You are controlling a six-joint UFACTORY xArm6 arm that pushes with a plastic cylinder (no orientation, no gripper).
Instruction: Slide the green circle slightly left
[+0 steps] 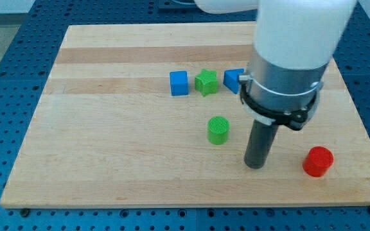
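The green circle, a short green cylinder, stands on the wooden board a little right of the board's middle. My tip rests on the board to the right of the green circle and slightly lower in the view, a small gap apart from it. The rod rises into the wide grey and white arm body above.
A blue cube, a green star and a second blue block, partly hidden by the arm, form a row above the green circle. A red cylinder stands to the right of my tip near the board's lower right edge.
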